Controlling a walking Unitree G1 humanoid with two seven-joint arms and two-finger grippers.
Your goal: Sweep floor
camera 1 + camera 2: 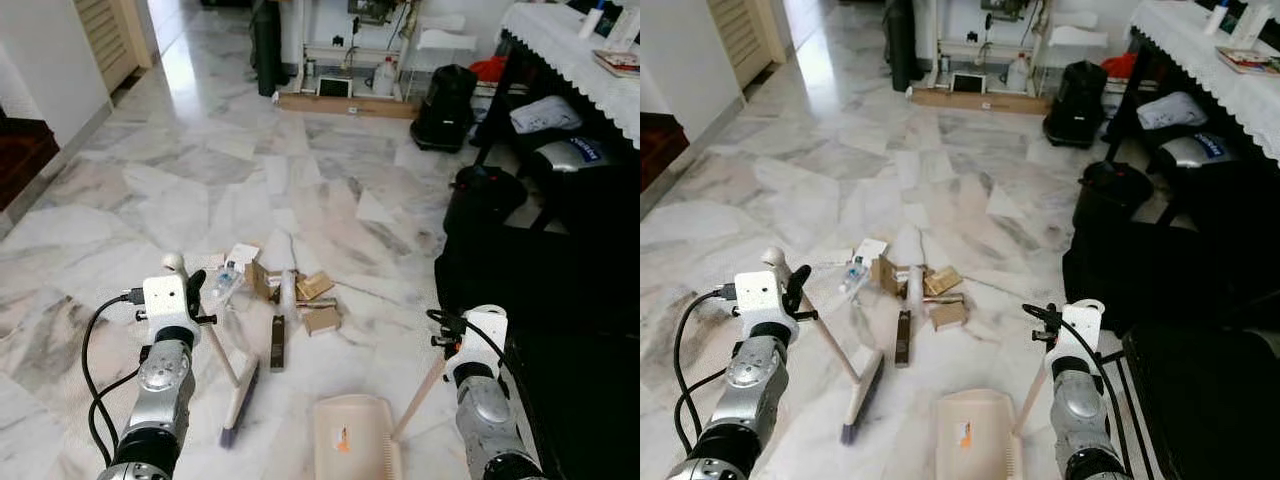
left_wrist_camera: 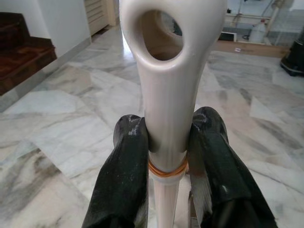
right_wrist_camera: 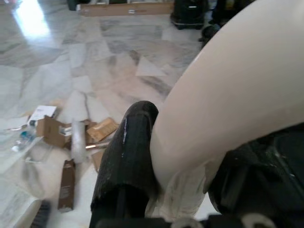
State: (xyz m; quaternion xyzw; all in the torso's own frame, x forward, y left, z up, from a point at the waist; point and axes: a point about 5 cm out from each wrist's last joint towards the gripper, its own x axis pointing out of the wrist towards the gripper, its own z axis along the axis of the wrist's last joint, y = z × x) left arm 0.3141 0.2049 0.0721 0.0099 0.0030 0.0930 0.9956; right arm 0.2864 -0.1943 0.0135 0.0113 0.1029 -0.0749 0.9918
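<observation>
The left hand (image 2: 166, 161) pinches the top of the broom handle (image 2: 166, 95), one black finger (image 2: 126, 171) on each side just below the hanging hole. From there the handle slants down to the broom head (image 1: 238, 400), whose bristles rest on the marble floor (image 1: 200, 190). The right hand (image 3: 180, 161) clamps the pale dustpan handle (image 3: 228, 99) between its fingers; the dustpan (image 1: 352, 435) lies flat on the floor between the two arms, close to the robot. Just beyond the broom head sits the litter: small cardboard boxes (image 1: 320, 318), a dark slim carton (image 1: 277, 342), a white roll (image 1: 288, 288), a plastic bottle (image 1: 224, 278) and paper scraps. Black bags (image 1: 445, 105) stand farther off, near a tabletop (image 1: 570, 50) covered by a white cloth.
</observation>
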